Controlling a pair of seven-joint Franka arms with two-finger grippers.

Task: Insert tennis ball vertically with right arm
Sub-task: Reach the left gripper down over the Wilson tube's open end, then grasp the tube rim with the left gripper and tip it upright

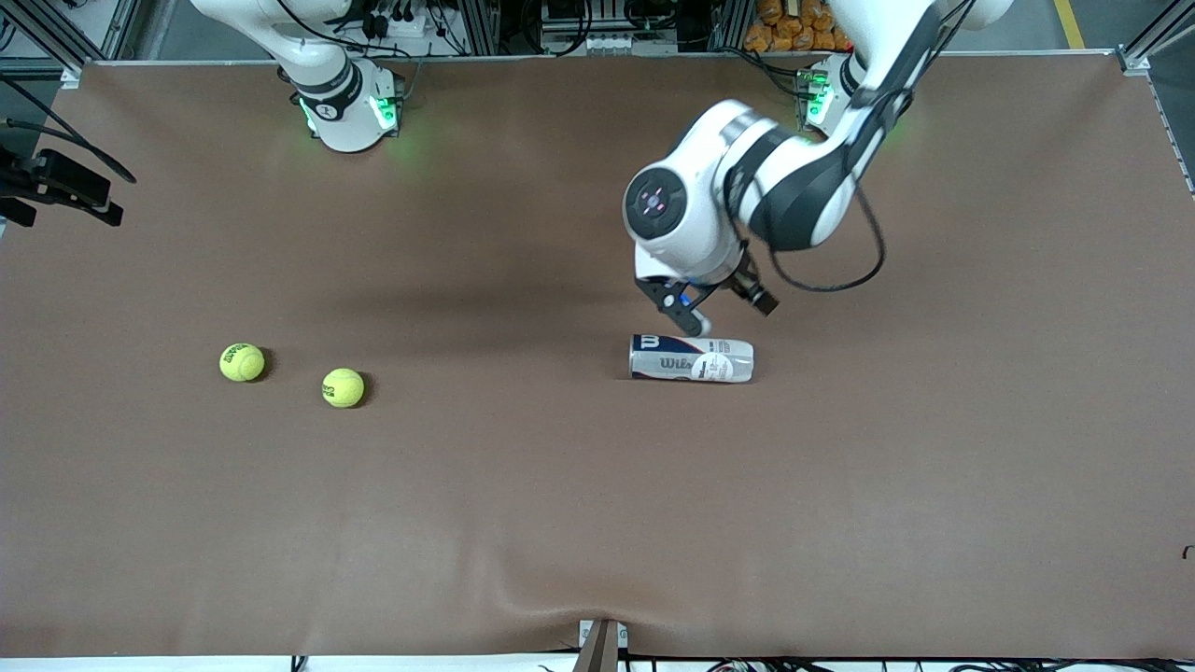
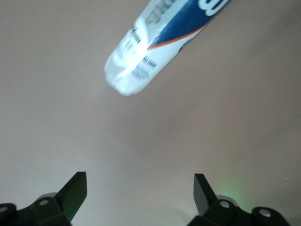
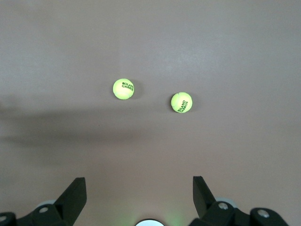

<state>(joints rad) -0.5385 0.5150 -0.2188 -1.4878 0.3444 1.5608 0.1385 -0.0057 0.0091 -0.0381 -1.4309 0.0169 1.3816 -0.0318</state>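
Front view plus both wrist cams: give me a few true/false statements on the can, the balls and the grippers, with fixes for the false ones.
1. The can stands upright. False: it lies on its side on the table.
2. Two balls lie on the table, one closer to the right arm's end than the other. True.
3. A ball is already inside the can. False: both balls lie apart from it, toward the right arm's end.
4. The left gripper is over the can with fingers open. True.
5. The right gripper holds a ball. False: it is open and empty, with both balls on the table under its camera.
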